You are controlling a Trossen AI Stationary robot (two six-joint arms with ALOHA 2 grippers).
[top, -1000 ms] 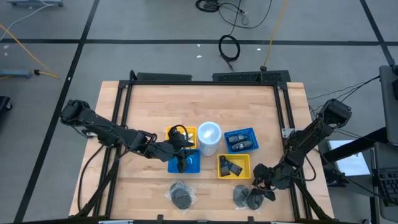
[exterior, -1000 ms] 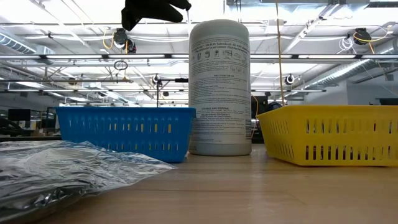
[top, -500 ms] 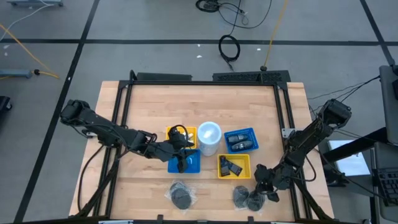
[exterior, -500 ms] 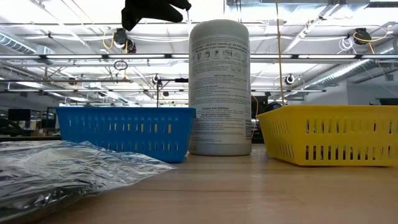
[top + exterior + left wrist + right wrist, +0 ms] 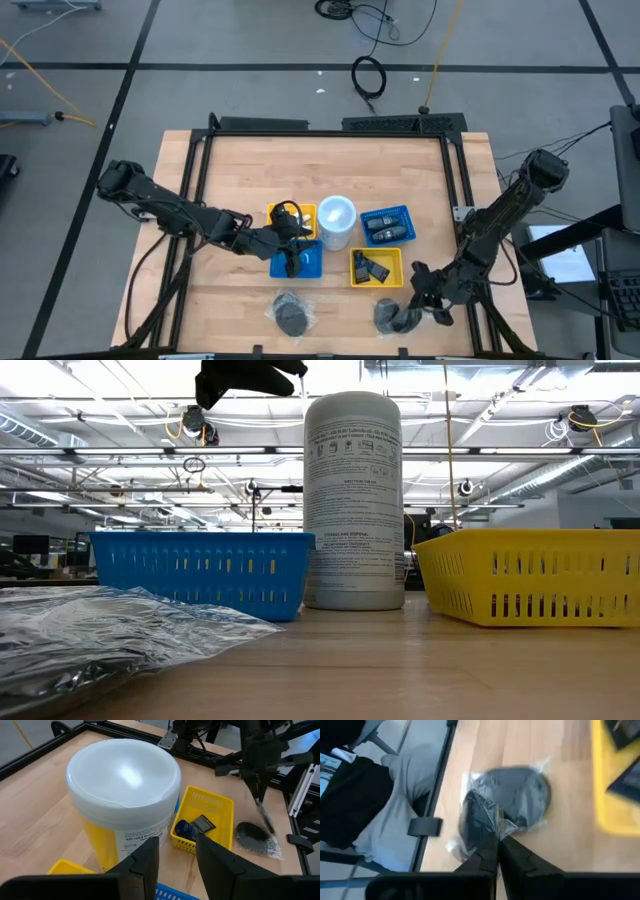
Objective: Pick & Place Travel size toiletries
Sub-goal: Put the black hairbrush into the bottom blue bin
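Near the table's front right, my right gripper [image 5: 415,303] is shut on the clear wrap of a dark round piece [image 5: 475,827], one of the travel size toiletries. A second wrapped dark round piece [image 5: 522,790] lies flat on the table beside it. A third one [image 5: 292,316] lies at the front, left of middle. Small dark packs lie in a yellow basket [image 5: 377,267] and a blue basket [image 5: 388,225]. My left gripper [image 5: 291,240] hovers open above another blue basket [image 5: 297,262], next to the big white tub [image 5: 125,795], with nothing between its fingers [image 5: 150,857]. My right gripper pinches a bunched bit of the clear wrap [image 5: 504,827] at the edge of the dark round piece between its two fingertips. The fingers slant down from the table's right side. The piece hangs edge-down below them [image 5: 265,817], just above the other wrapped piece [image 5: 255,837].
The white tub [image 5: 335,222] stands among several baskets at mid-table; a yellow basket [image 5: 290,213] lies under my left arm. In the low view a clear-wrapped pack [image 5: 100,640] lies in front of a blue basket [image 5: 200,572] and a yellow one [image 5: 530,575]. Bare wood lies behind.
My right gripper has risen from the table's front right and rolled, taking one wrapped dark round piece up by its wrap; the piece has tipped from flat to hanging on edge, while its neighbour stays on the table.
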